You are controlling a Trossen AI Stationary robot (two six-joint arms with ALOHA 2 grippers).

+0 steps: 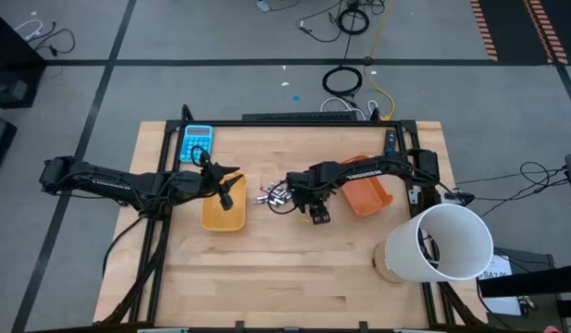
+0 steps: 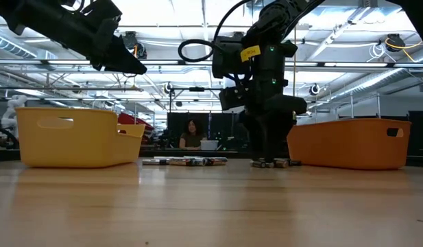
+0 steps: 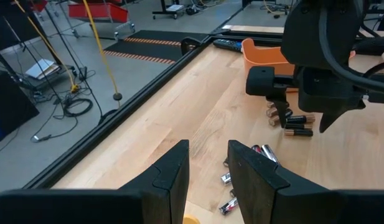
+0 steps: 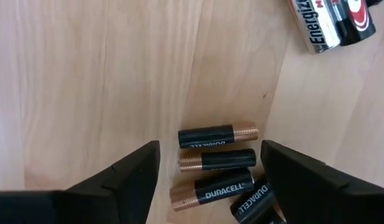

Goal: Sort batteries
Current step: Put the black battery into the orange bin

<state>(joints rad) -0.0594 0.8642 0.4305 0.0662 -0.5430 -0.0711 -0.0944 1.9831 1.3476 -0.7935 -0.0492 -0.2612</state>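
Observation:
Several batteries lie loose on the wooden table between a yellow tray (image 1: 223, 215) and an orange tray (image 1: 368, 196). Silvery ones (image 1: 274, 194) lie nearer the yellow tray; two show in the right wrist view (image 4: 332, 22). Dark copper-tipped ones (image 4: 216, 160) lie side by side under my right gripper (image 4: 210, 171). It points straight down, open, with a finger on either side of them, low over the table (image 2: 269, 159). My left gripper (image 3: 207, 177) hovers open and empty above the yellow tray (image 2: 74, 137).
A blue calculator (image 1: 196, 141) lies at the far left of the table. A large white cylinder (image 1: 440, 242) stands at the near right corner. Bare wood stretches along the near side. A person (image 2: 192, 134) sits in the room beyond the table.

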